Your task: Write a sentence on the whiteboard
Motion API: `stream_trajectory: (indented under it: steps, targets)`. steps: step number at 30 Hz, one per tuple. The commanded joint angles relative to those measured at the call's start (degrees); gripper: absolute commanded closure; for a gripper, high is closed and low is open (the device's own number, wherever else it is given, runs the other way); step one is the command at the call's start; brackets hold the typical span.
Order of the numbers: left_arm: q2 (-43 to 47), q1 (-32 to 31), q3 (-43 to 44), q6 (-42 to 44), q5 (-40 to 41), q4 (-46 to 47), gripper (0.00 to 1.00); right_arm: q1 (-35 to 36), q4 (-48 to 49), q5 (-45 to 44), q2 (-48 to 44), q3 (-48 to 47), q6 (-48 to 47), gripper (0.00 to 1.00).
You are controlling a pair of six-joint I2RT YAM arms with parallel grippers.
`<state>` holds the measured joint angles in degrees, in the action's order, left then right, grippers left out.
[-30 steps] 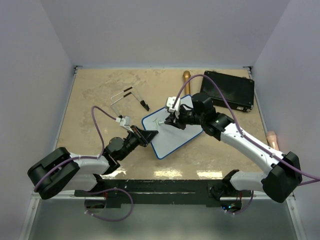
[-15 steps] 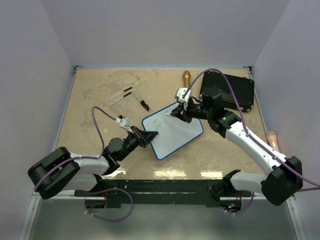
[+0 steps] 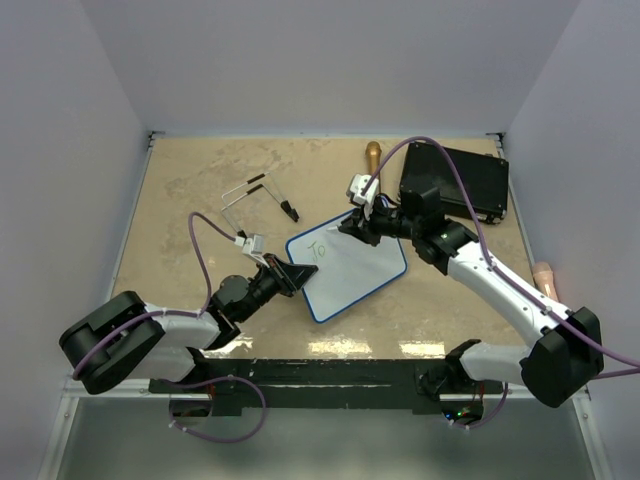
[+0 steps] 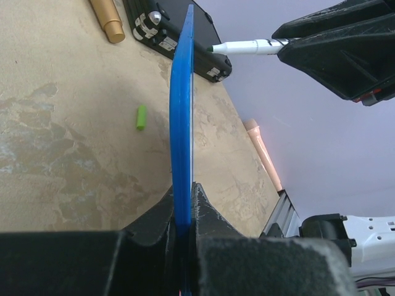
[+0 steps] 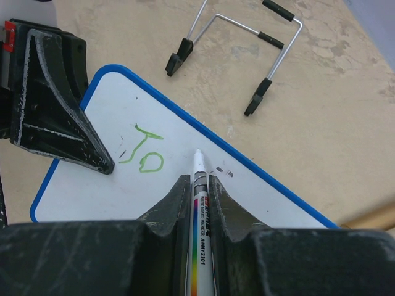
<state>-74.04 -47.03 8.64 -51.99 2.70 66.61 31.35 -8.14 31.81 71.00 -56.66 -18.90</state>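
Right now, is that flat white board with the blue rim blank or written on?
Written on: the flat white blue-rimmed whiteboard carries two green letters, roughly "To".

Robotics lab cell: plain walls (image 3: 330,60) enclosing beige tabletop (image 3: 190,170); left arm (image 3: 170,325), right arm (image 3: 500,290) mounted.

Wire stand (image 5: 270,41) beside whiteboard (image 5: 92,185), seemingly apart.
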Motion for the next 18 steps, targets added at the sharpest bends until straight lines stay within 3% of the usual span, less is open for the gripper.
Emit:
stream_trajectory:
  steps: [1,18]
  targets:
    - [0.7,-0.3,1.9,-1.5,-0.4,35.2,1.00,0.3,2.3,-1.6,0.5,-2.0,0.9,1.00]
    - [1.7,-0.3,2.2,-1.2,1.3,35.3,1.00,0.6,-2.0,0.2,1.9,-2.6,-2.2,1.00]
